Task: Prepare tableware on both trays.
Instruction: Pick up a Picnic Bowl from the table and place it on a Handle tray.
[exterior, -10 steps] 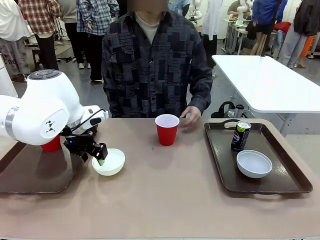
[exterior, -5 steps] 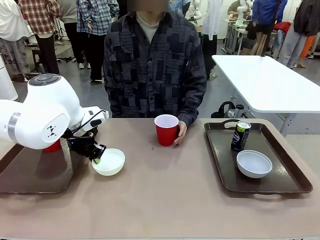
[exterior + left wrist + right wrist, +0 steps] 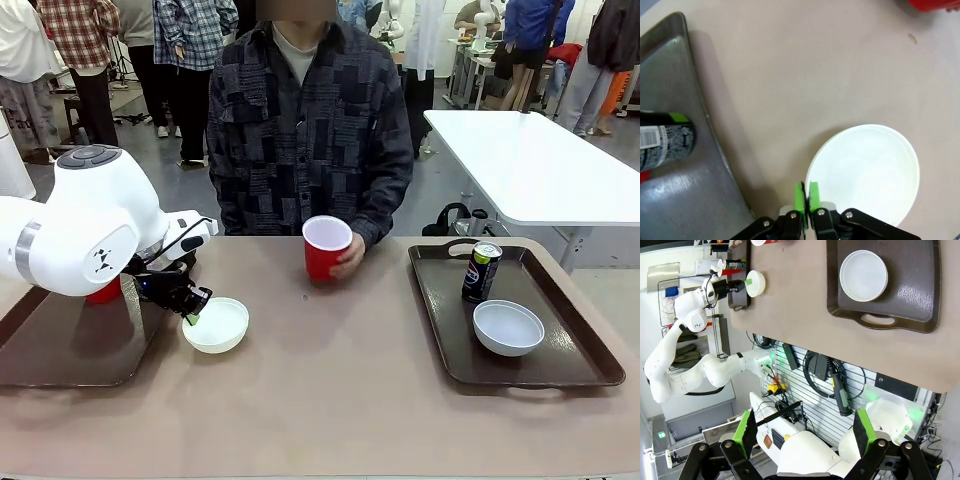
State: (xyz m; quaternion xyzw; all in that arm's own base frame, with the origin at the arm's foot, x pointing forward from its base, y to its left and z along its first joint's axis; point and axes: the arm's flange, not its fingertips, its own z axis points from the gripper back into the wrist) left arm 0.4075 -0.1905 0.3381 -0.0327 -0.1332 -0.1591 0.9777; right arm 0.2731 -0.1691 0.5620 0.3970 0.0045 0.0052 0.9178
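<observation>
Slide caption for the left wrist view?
Left gripper pinches white bowl at its rim, beside tray holding dark can.

Front camera facing across table [image 3: 330,400], left wrist close above bowl [image 3: 865,175], right wrist high overhead, bowl shared

bowl [image 3: 215,326] on counter [image 3: 340,400] just right of left tray [image 3: 60,350]; can [image 3: 481,272] behind second bowl [image 3: 508,327] on right tray [image 3: 565,360]; cup [image 3: 104,293], mostly hidden, seemingly on left tray.
</observation>
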